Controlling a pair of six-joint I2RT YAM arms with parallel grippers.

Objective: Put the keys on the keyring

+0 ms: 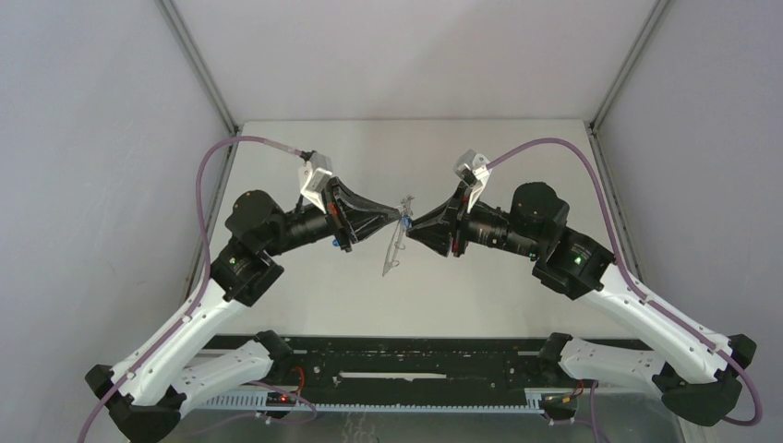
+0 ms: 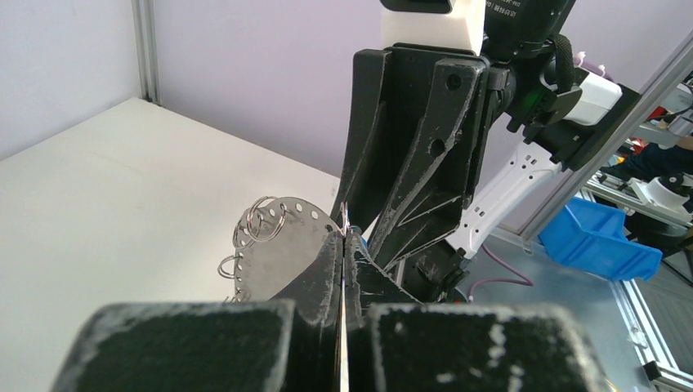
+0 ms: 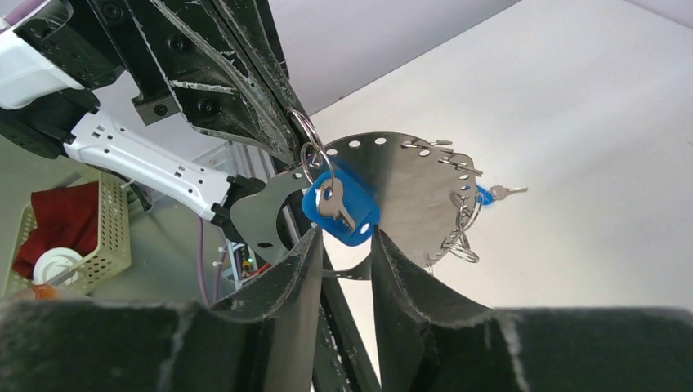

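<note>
The left gripper [image 2: 345, 245] was closed on the keyring [image 3: 409, 188], held above the counter [image 1: 369, 157]. The right gripper [image 3: 347, 245] flanked the hanging blue key [image 3: 342, 208], and I could not tell if it gripped. A pull could twist the keyring loose.

A blue-tagged key [image 3: 497, 193] lies on the white table [image 3: 596, 114].
</note>
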